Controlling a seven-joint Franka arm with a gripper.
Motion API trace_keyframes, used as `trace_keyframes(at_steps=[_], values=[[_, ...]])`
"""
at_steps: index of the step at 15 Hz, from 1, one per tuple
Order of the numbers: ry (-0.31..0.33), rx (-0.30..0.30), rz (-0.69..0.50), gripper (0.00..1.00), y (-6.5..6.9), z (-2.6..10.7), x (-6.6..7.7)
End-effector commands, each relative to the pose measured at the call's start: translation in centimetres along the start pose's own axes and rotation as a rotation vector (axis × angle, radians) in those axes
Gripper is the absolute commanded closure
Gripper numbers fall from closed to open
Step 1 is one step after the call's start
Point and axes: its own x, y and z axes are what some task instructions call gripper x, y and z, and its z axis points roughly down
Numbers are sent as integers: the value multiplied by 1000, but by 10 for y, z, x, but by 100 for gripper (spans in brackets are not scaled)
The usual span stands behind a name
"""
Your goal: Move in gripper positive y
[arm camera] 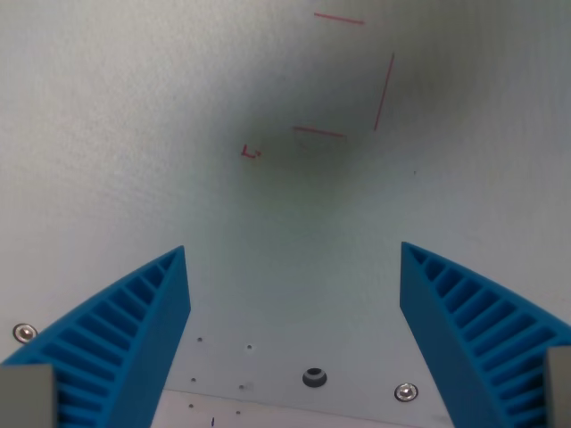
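We find the gripper (294,267) released, its blue ribbed fingers (134,330) spread wide with nothing between them. It hangs above a pale table (107,134); red line marks (384,89) lie toward the wrist view's upper right.

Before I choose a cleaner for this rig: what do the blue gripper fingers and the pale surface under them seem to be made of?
The blue fingers look like matte moulded or printed plastic, possibly flexible: evenly coloured, with open ribbed slots. The pale surface looks like a smooth, matte painted or laminated board with faint grain; thin red lines are drawn on it. The small screws look like shiny metal.
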Motion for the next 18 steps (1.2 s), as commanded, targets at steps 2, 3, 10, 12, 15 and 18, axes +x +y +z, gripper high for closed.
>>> trace_keyframes(at_steps=[2,3,10,12,15,18], values=[[5,-1,0,0,10,-2,0],[5,-1,0,0,15,-2,0],[5,-1,0,0,50,-2,0],[5,-1,0,0,60,-2,0],[5,-1,0,0,75,-2,0],[5,-1,0,0,90,-2,0]])
